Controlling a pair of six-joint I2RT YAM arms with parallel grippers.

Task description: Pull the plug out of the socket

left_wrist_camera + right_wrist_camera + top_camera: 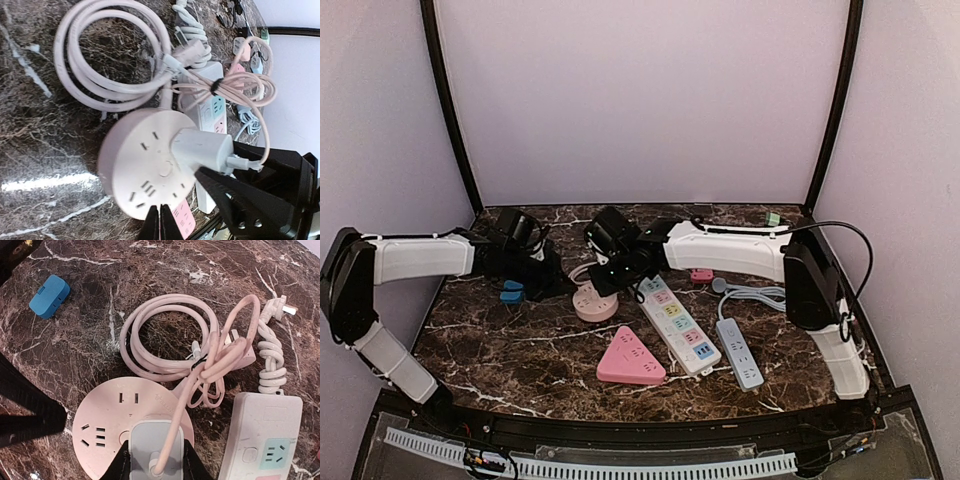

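Pale plastic plug (150, 437) looked light, rigid; right claw (156, 460) gripped its flat sides, left claw (161, 223) closed at the round socket (102, 410).

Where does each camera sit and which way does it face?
Top: above and behind, looking down on the table; left arm and right arm show.
Left wrist: looks down at the round socket and plug; shut left gripper at bottom.
Right wrist: looks down; right gripper clamps the plug.
Shared: both wrist views show round socket and plug.
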